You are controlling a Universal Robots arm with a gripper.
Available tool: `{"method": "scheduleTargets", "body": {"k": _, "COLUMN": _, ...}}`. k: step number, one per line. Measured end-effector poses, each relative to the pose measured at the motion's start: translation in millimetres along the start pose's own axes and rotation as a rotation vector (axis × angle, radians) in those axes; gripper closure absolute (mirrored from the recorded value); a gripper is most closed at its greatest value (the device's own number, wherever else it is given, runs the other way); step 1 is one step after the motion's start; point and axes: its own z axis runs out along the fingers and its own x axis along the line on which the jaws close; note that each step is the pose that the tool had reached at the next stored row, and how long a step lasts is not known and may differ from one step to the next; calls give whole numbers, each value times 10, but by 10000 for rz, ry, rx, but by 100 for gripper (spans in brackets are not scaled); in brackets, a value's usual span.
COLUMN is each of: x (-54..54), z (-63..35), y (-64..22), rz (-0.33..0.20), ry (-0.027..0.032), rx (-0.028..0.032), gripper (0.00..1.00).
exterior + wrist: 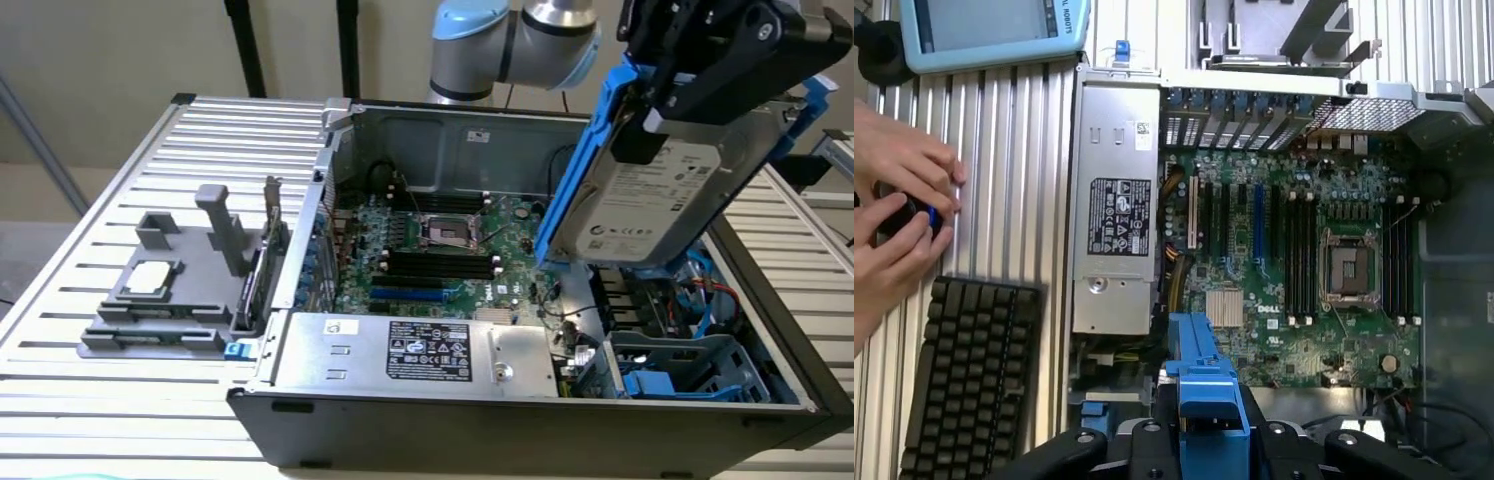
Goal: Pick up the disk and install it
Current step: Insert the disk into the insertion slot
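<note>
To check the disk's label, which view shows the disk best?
The exterior view: the disk hangs tilted over the case, its white label and blue rails facing the camera. The wrist view shows its blue rail end-on.

silver-grey disk [661,195], blue rails [583,160]

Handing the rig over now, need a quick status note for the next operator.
Pincer: shut on the disk, holding it tilted in the air above the open case.
Done: disk picked up.
Left: disk not yet in the case; the drive cage is at the case's near corner, on the exterior view's right.
Note: a person's hands are beside the keyboard.
</note>
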Motion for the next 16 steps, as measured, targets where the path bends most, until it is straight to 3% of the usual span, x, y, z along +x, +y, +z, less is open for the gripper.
{"method": "scheduleTargets", "body": {"k": 9, "x": 116, "z": -18, "y": -403, "rz": 0, "ry": 0, "rx": 0, "gripper": 67}}
{"method": "scheduleTargets", "body": {"k": 14, "x": 142, "z": 22, "y": -633, "rz": 1, "ry": 0, "rx": 0, "gripper": 67}}
{"method": "scheduleTargets", "body": {"k": 16, "x": 148, "z": 43, "y": -685, "rz": 1, "ry": 10, "rx": 0, "gripper": 67}}
